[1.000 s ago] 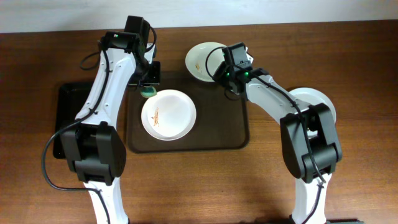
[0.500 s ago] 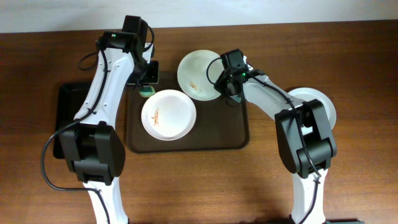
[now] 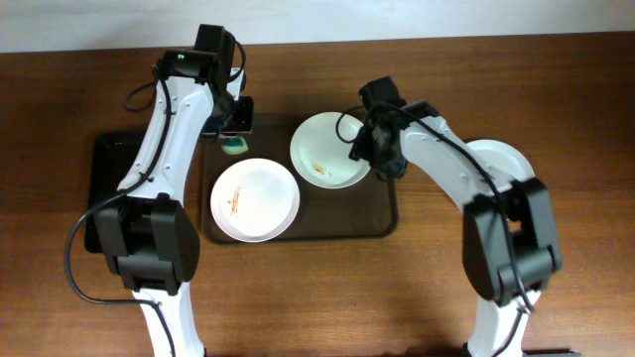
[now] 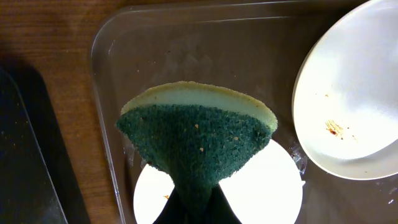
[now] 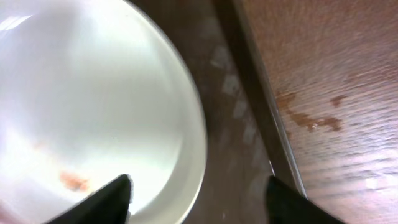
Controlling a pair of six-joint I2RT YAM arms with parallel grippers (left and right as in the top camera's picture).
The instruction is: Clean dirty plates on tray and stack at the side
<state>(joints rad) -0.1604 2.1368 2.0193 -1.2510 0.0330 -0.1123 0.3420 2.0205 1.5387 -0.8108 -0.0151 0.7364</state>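
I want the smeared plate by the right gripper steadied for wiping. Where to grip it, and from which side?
Probably the plate rim nearest the right gripper, approached from that side: it lies flat on the tray, so only the upturned edge offers a pinch.

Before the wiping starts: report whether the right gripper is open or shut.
Open: the right gripper shows its fingers wide apart in the wrist view, straddling the rim of a plate lying on the tray.

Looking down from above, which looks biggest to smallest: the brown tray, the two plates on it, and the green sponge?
Brown tray, largest.
Then left plate and right plate, looking alike.
Green sponge, smallest.
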